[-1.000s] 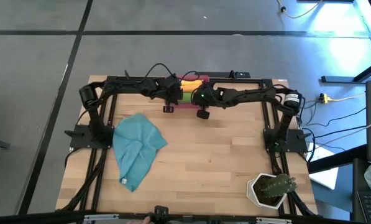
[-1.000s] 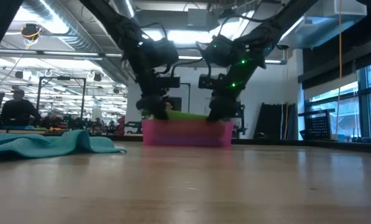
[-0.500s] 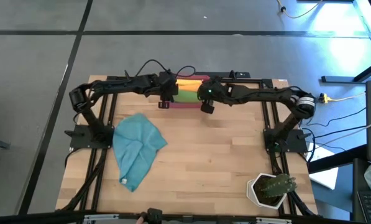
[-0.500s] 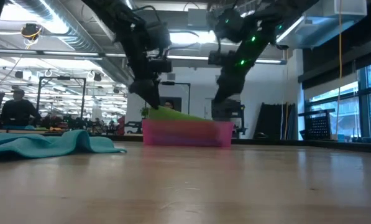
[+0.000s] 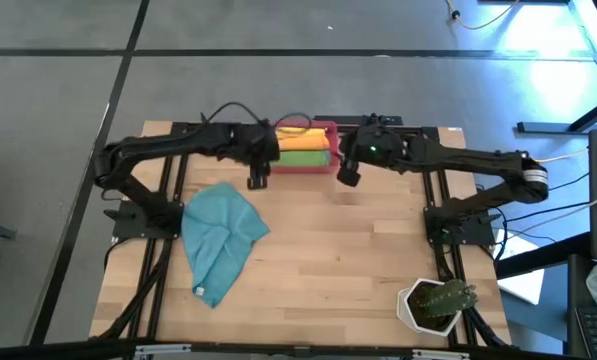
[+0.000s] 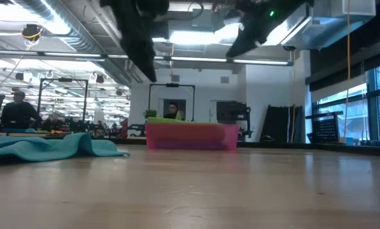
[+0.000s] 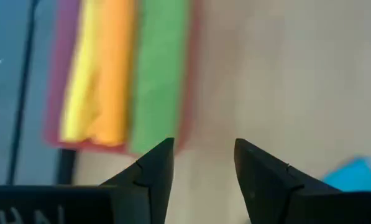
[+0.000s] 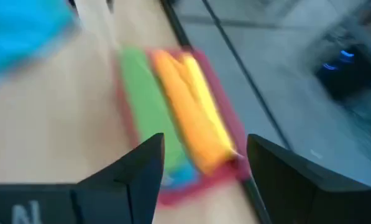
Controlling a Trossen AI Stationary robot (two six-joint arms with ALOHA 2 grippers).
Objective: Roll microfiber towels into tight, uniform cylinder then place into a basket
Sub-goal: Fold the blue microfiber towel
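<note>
Red-pink plastic, small and rectangular, the basket (image 5: 305,163) sits at the top centre of the high view, at the far edge of the pale wooden table (image 5: 328,260). Inside it lie rolled microfiber towels side by side, touching: a yellow roll (image 7: 81,81), an orange roll (image 7: 110,74) and a green roll (image 7: 158,68), with a sliver of teal-blue cloth (image 8: 180,175) showing at one end of the basket in the right wrist view. In the low view the basket stands at mid-frame, a strip of green just above its rim.

Immediately left of the basket in the high view hangs the left gripper (image 5: 257,176), its two dark fingers parted and holding nothing. Just right of the basket hangs the right gripper (image 5: 349,174), its fingers spread wide and likewise empty. Both are raised off the table; in the low view only dark arm parts show at the top of the frame.

A loose, crumpled teal-blue microfiber towel (image 5: 218,238) lies unrolled on the table at left of centre, well apart from the basket. A white hexagonal plant pot with a green plant (image 5: 436,304) stands at the lower right corner of the table.
</note>
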